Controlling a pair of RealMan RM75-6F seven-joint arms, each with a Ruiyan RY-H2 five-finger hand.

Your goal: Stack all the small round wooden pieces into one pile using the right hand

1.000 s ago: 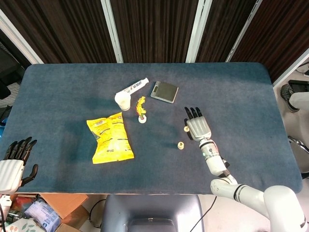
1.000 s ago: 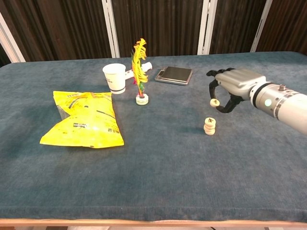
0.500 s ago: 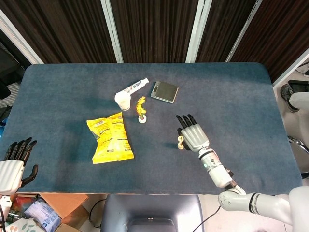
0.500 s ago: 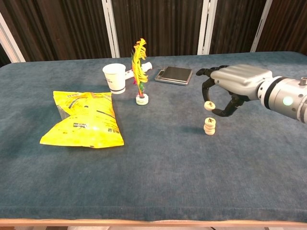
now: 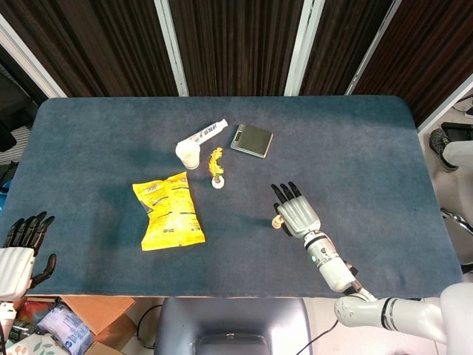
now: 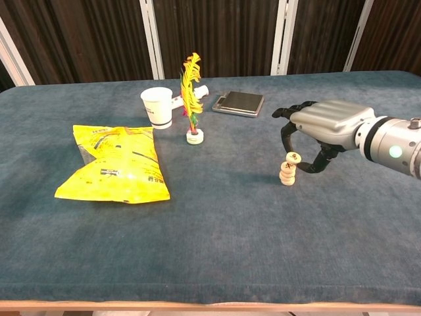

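Chest view: blue felt surface (image 6: 217, 237) fills the frame, dark slatted panels behind. At right of centre, the right robot hand (image 6: 316, 131) pinches a wooden piece (image 6: 293, 157) atop the pile (image 6: 287, 174). Left robot hand (image 5: 18, 248) idles open, lower left.

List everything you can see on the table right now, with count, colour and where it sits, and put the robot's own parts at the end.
table: one, dark blue cloth top, fills both views
snack bag: one, yellow, lying flat at left
paper cup: one, white, upright, behind the bag
tube: one, white, lying behind the cup
feather shuttlecock: one, yellow and green feathers on a white base, standing right of the cup
scale: one, grey, flat, far centre
wooden pieces: small pile, pale wood, right of centre
right hand: silver with black fingers, pinching the pile's top piece
left hand: same colours, over the table's near left corner, fingers apart, holding nothing
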